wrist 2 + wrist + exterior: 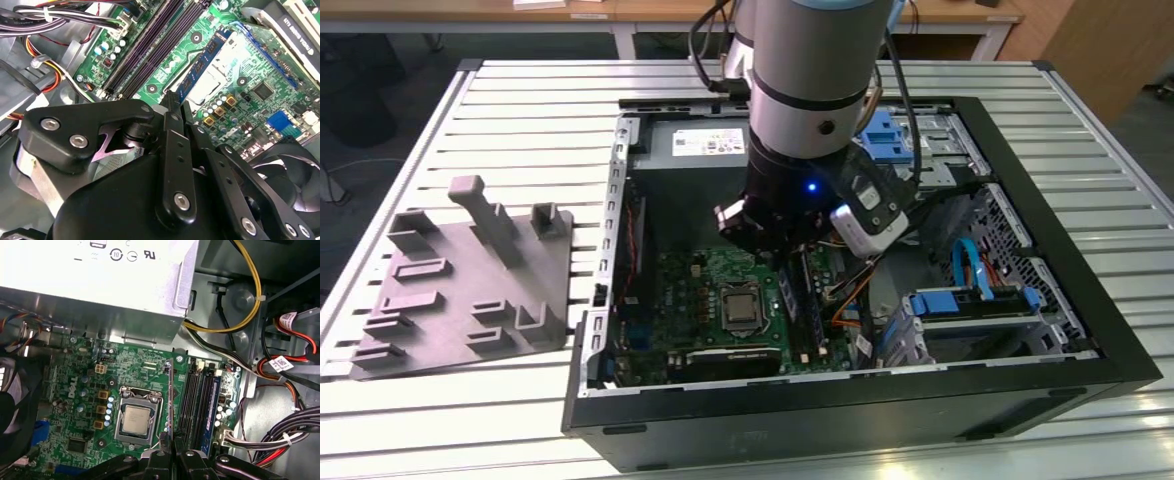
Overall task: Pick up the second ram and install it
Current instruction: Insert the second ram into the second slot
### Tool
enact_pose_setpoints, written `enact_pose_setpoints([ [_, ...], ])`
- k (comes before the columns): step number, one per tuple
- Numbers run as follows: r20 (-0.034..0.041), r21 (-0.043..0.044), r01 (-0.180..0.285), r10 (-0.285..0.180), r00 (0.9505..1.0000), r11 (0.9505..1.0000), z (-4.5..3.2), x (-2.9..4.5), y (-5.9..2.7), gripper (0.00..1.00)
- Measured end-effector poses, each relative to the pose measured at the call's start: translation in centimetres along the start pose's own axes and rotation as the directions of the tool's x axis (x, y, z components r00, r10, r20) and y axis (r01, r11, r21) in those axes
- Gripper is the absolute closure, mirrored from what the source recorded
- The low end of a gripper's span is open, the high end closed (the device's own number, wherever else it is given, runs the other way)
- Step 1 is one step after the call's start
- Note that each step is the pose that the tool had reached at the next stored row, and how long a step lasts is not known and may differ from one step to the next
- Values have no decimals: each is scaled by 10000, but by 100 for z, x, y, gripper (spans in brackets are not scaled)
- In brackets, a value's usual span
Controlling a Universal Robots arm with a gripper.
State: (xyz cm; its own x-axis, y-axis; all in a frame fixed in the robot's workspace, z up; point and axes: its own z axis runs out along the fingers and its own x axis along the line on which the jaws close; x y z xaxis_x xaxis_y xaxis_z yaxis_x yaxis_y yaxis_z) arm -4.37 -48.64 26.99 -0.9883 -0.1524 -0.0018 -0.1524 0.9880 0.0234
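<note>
The second ram (pixel 172 400) is a thin stick seen edge-on, running up from my fingertips. It shows as a dark blue strip (pixel 202 65) in the second wrist view. My gripper (pixel 173 441) is shut on its end and reaches down into the open computer case (pixel 854 395) in the exterior view. The stick hangs over the green motherboard (pixel 145 365), between the CPU socket (pixel 136 418) and the long black slots (pixel 192 400). Whether it touches a slot is hidden. Another blue stick (pixel 214 405) sits in the outer slot.
The silver power supply (pixel 100 285) stands just beyond the slots. Bundled cables (pixel 280 435) crowd the side past them. A black fan (pixel 287 165) lies near the socket. A grey fixture plate (pixel 467 280) rests on the slatted table at the exterior view's left.
</note>
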Motion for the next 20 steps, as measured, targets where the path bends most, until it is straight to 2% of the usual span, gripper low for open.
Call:
enact_pose_setpoints([
  [16, 6, 0, -265, 265, 9996, 9996, 5, 0, 0, 86],
  [18, 11, -17, -400, 400, 9992, 9992, 9, 0, 0, 86],
  [20, 24, -101, -515, 516, 9987, 9986, 13, 1, 0, 86],
])
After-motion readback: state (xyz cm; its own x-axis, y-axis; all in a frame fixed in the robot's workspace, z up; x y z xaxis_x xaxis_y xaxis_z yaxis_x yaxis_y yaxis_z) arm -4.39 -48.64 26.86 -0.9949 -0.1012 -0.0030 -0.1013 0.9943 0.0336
